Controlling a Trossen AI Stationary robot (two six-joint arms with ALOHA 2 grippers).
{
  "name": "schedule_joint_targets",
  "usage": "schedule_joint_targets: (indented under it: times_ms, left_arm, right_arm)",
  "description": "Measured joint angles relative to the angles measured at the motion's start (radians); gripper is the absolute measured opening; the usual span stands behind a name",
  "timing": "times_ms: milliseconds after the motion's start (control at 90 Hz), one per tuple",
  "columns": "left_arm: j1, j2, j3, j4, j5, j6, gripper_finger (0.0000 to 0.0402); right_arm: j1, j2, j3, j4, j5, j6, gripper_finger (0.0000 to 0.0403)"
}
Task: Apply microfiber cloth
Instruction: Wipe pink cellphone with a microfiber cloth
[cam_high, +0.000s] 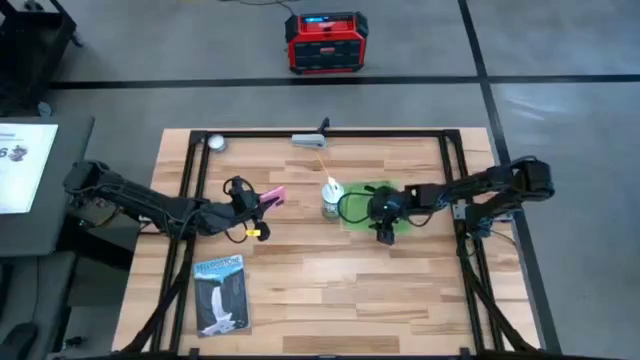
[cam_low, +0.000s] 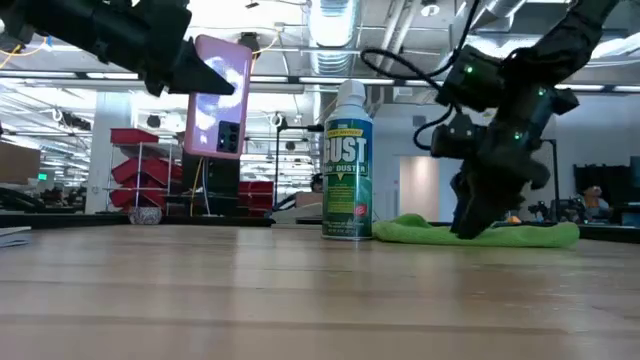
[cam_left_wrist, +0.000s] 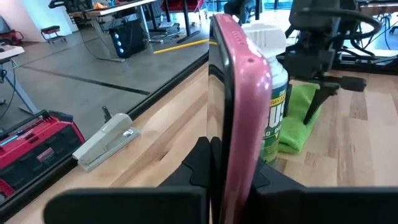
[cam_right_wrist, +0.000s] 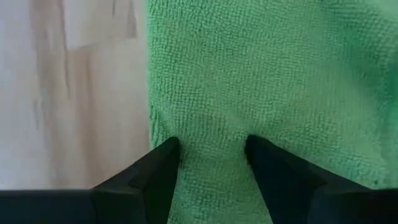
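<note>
Green microfiber cloth (cam_right_wrist: 261, 81) fills the right wrist view, with the right gripper (cam_right_wrist: 212, 163) planted on it, its 2 fingers parted a little with a ridge of fabric between their tips, not visibly pinched shut. From above, the cloth lies flat on the table (cam_high: 330, 290) right of centre, just beside the duster can (cam_high: 331, 199), and the right gripper comes down on its near-middle part. Judging by the nap and rumpled edges, the cloth is light, soft and limp: it should bunch rather than slide, and drape once lifted, so a pinch on a raised fold near an edge looks safer than pressing on the flat middle. Care is needed beside the can, which could tip if nudged. Left of the can, the left gripper (cam_left_wrist: 214, 165) is closed on the pink phone (cam_low: 217, 95), holding it upright above the table.
</note>
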Motion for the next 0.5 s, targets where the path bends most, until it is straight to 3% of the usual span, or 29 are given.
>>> schedule_joint_targets:
  times_ms: [144,289,500]
  left_arm:
    - [0.000,0.000,0.000,-0.002,-0.001,-0.005,0.0002]
    - [0.000,0.000,0.000,-0.015,-0.001,-0.017,0.0002]
    - [-0.026,-0.002,0.000,-0.014,-0.050,-0.019,0.0002]
  right_arm:
    - [0.000,0.065,0.003,0.082,0.004,0.015,0.0151]
    - [0.000,0.097,0.003,0.122,0.000,0.004,0.0023]
    - [0.042,0.068,-0.004,0.126,0.009,0.026,0.0004]
